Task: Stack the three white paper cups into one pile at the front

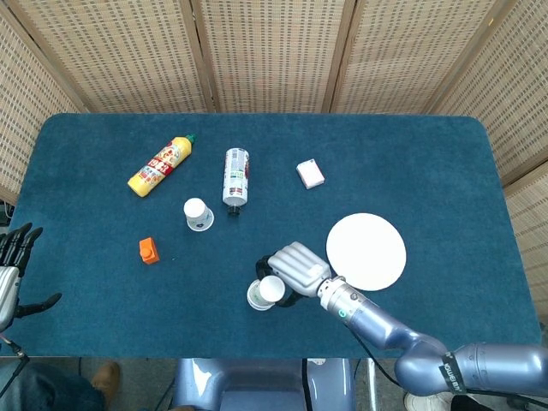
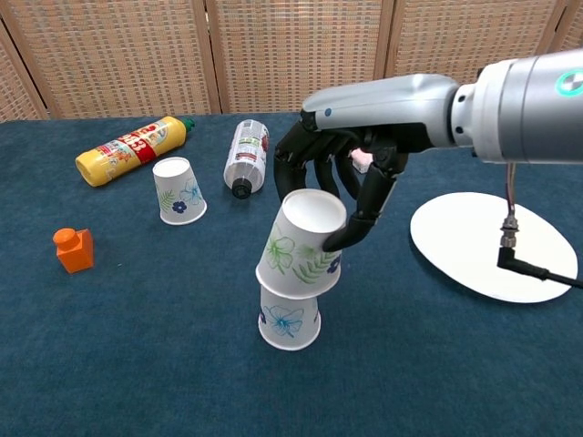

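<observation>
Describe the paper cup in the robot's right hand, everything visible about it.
The held cup is white paper printed with green leaves. It is upside down, base up and mouth down, and tilted. The right hand grips it from above and behind, dark fingers on its upper rim and side. It sits over the front cup, which has a blue flower, covering that cup's top; whether it is fully seated cannot be told.

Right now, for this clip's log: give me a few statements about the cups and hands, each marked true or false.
1. The right hand grips the green-leaf cup over the front cup. True.
2. The held cup is fully seated and upright. False: it is tilted.
3. The third cup stands upside down near the yellow bottle. True.
4. The left hand holds a cup. False: it holds nothing, at the table's left edge.
5. A cup sits on the white plate. False: none does.
</observation>
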